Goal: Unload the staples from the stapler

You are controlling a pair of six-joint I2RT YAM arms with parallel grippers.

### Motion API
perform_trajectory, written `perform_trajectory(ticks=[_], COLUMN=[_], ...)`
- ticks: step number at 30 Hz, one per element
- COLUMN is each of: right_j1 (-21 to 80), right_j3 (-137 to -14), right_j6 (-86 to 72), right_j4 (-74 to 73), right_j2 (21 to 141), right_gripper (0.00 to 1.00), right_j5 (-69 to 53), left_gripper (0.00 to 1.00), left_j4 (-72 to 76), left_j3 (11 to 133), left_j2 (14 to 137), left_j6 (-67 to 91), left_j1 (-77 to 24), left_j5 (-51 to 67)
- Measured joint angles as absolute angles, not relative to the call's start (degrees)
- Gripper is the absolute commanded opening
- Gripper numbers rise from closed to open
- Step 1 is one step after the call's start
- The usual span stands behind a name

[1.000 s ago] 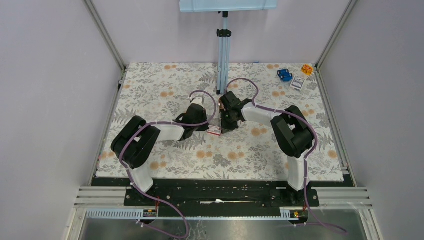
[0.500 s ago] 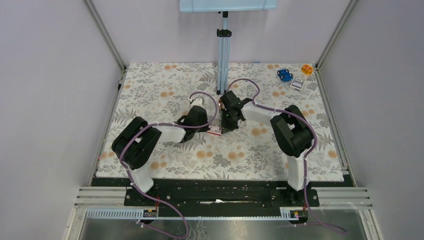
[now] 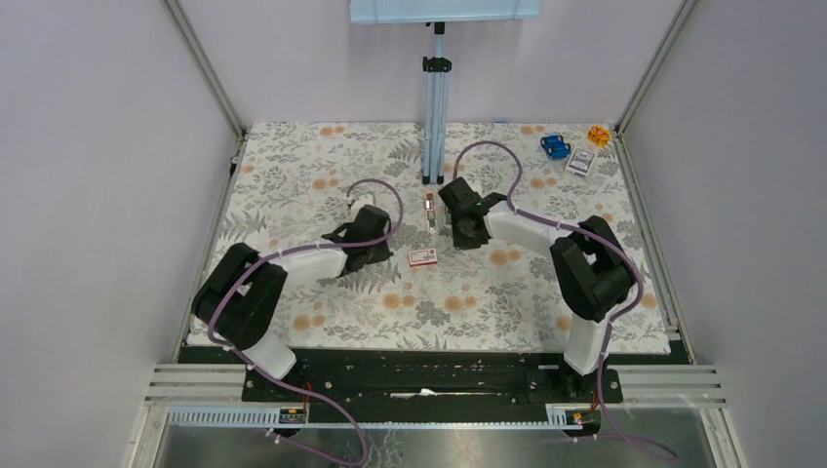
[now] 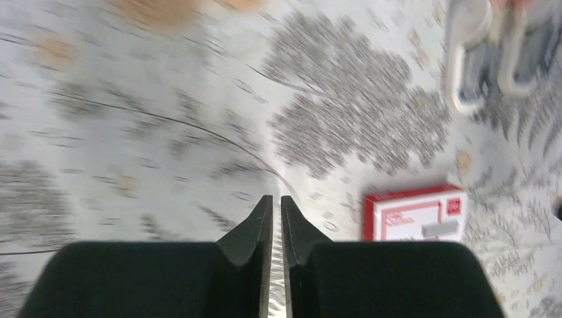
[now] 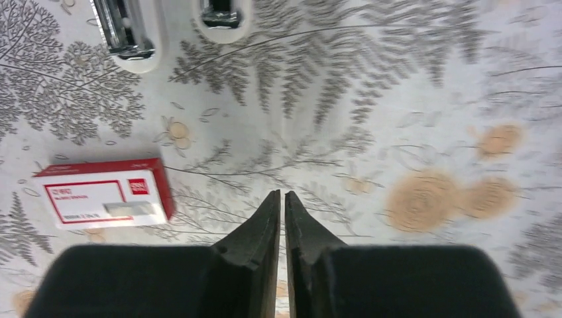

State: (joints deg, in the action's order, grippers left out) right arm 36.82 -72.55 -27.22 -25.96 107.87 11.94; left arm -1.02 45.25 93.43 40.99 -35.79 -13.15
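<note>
The white stapler [image 3: 430,211] lies swung open on the flowered mat, free of both grippers. It shows blurred at the top right of the left wrist view [image 4: 494,56]. In the right wrist view its two halves [image 5: 126,30] sit at the top left, metal channels facing up. Any staples inside are too small to make out. A red-and-white staple box [image 3: 421,257] lies just in front of it. My left gripper [image 3: 382,252] [image 4: 272,199] hovers left of the box, jaws together and empty. My right gripper [image 3: 460,239] [image 5: 283,193] hangs right of the stapler, shut and empty.
A metal stand pole [image 3: 435,117] rises just behind the stapler. A blue toy [image 3: 555,146], an orange piece [image 3: 599,135] and a small white packet [image 3: 580,163] lie at the far right corner. Frame rails edge the mat.
Both grippers were close together at the two ends of the box; now they have drawn apart, left arm to the left, right arm back and right. The stapler lies open farther back.
</note>
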Motion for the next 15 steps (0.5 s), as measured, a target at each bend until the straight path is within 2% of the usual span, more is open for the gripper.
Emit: perform_trajectory(ticks=[2,6,9,12,13,15], right_j1=[36.4,34.5,31.6,28.5,27.4,25.3], right_j3=[-71.7,-70.1,-66.6,-63.7,-62.8,-61.0], right_j6=[-25.2,-20.4,-16.8,-15.2,-14.9,-14.8], right_j4=[-26.6,-26.3,-24.2,-22.3,-21.6,-19.9], right_j2=[105.5,100.5,96.0,93.0,92.2,90.7], right_gripper=[0.20,0.35,0.49,0.57,0.59,0.65], right_j5=[14.6,17.1,14.0,8.5,6.0,1.1], left_gripper=[0.25,0.53,0.72,0.92,0.97,0.99], left_j4=[-3.5,-7.4,-8.1,-8.4,-8.6,-9.7], left_j3=[45.5,47.7,49.4,49.9,50.0,50.4], left_j2=[91.2,86.3,82.3,79.0,78.0,76.6], left_j6=[40.6,38.9,37.3,35.9,35.5,34.5], left_j1=[-32.3,-24.4,-19.4,-16.1,-15.1,-13.6], left_j5=[-13.1,-12.9,-11.2,-9.0,-8.4,-7.4])
